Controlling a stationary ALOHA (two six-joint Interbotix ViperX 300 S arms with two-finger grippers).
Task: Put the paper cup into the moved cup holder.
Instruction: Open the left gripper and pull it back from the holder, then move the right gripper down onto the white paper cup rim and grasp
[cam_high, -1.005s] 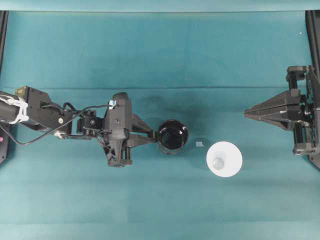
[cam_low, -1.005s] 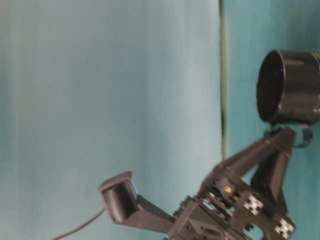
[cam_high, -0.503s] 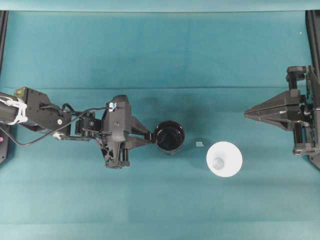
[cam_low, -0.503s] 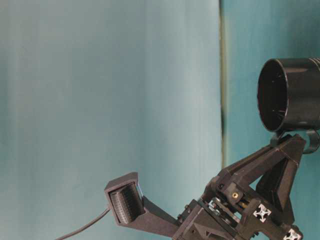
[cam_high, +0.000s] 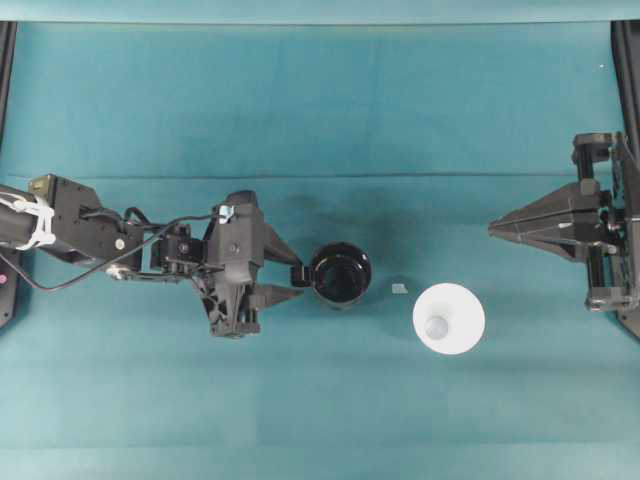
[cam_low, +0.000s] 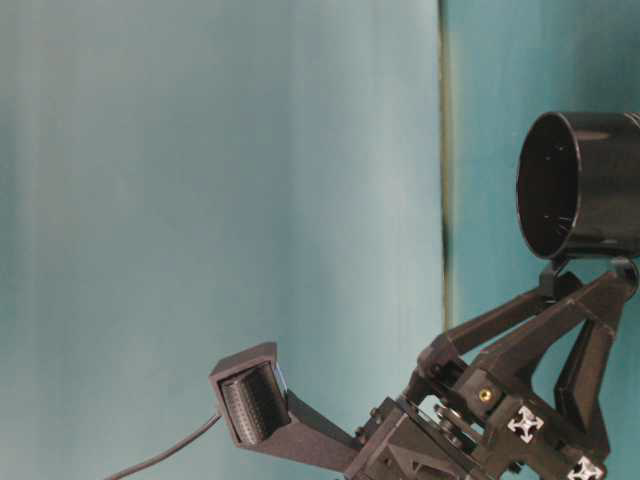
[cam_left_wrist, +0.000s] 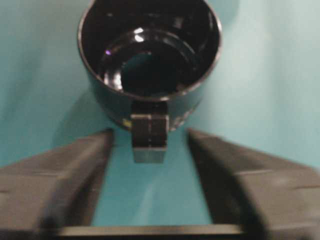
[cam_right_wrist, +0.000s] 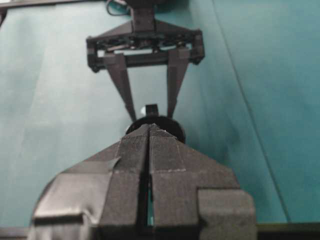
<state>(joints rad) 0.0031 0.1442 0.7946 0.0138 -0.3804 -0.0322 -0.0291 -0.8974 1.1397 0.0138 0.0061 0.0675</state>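
We see the left gripper (cam_high: 297, 281) spread open, its fingers either side of the cup holder's (cam_high: 340, 275) handle without touching. The right gripper (cam_high: 494, 228) sits closed, and the paper cup (cam_high: 449, 318) stands apart, right of the holder.

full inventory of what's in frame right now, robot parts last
cup holder: 1, glossy black, near table centre, upright, its small handle between the left gripper's spread fingers, not gripped.
paper cup: 1, white, right of the cup holder, standing apart from it.
small scrap: 1, pale, on the cloth between cup holder and paper cup; too small to identify.
table cloth: 1, teal, covering the whole surface.
left gripper: 1, black, left of the cup holder, jaws open around the handle.
right gripper: 1, black, at the right edge, jaws shut, holding nothing.
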